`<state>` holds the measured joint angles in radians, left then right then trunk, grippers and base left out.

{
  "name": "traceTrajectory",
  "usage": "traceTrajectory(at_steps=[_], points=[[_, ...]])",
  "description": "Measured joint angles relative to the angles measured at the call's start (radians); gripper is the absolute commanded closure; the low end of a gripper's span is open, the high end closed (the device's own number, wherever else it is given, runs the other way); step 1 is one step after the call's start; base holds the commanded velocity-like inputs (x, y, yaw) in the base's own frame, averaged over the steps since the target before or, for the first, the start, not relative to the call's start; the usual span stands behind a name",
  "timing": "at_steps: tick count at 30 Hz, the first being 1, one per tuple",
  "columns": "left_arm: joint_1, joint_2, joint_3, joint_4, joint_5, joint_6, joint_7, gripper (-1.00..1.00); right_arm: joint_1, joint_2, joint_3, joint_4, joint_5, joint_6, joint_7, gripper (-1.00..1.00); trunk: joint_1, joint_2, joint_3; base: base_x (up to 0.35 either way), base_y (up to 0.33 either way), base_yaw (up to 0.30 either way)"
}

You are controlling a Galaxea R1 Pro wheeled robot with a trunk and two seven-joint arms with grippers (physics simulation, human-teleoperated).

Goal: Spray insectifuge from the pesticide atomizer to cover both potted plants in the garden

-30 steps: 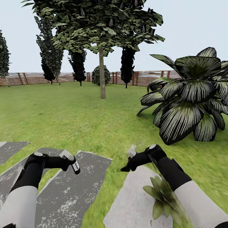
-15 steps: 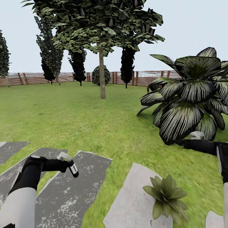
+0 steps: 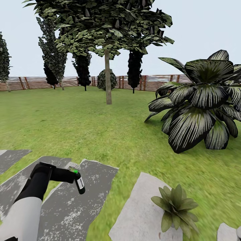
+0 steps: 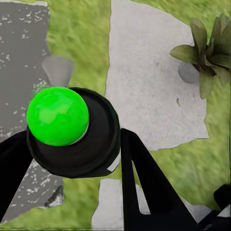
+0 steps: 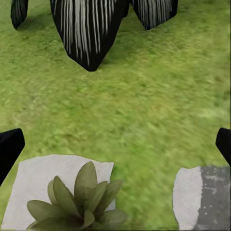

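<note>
So the left gripper (image 3: 77, 176) already clamps the atomizer (image 3: 79, 182) round its neck. Looks light and rigid. Right jaws are spread wide off to the side of the potted plant (image 5: 79, 204).

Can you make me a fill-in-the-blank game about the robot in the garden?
1. The left gripper holds a black bottle whose round top is bright ____.
2. The small potted plant sits at the edge of a pale stone ____.
3. The big dark palm has leaves streaked with ____.
4. Far behind the tree runs a brown wooden ____.

Missing words: green; slab; white; fence
</note>
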<state>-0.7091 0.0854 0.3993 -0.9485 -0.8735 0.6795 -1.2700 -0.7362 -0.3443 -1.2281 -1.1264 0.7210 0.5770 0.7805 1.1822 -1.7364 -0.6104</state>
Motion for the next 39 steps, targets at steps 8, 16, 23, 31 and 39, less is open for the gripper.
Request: traceTrajectory(at_steps=[8,16,23,31,39], points=[[0.0,0.001,-0.035,0.0,0.0,0.064,0.002,1.0,0.0,0.001,-0.018,-0.001,0.003,0.009,-0.1,-1.0,0.0,0.0,0.0,0.0,0.0,0.0],[0.0,-0.002,-0.047,0.001,-0.125,0.066,0.002,1.0,0.0,0.001,-0.02,-0.002,0.003,0.011,-0.102,-1.0,0.0,0.0,0.001,0.0,0.0,-0.075],[0.0,-0.014,-0.198,0.004,-0.136,0.094,0.001,1.0,0.0,0.0,-0.019,-0.002,0.003,0.074,-0.102,-1.0,0.0,0.0,0.003,0.0,0.0,-0.254],[0.003,-0.026,-0.232,0.005,-0.135,0.126,0.0,1.0,0.0,0.0,-0.019,0.0,0.005,0.114,-0.103,-1.0,0.0,0.0,0.003,0.002,-0.004,-0.269],[0.004,-0.037,-0.234,0.05,-0.134,0.126,-0.001,1.0,0.0,0.001,-0.017,0.001,0.006,0.115,-0.103,-1.0,0.0,0.0,0.003,0.08,-0.258,-0.269]])
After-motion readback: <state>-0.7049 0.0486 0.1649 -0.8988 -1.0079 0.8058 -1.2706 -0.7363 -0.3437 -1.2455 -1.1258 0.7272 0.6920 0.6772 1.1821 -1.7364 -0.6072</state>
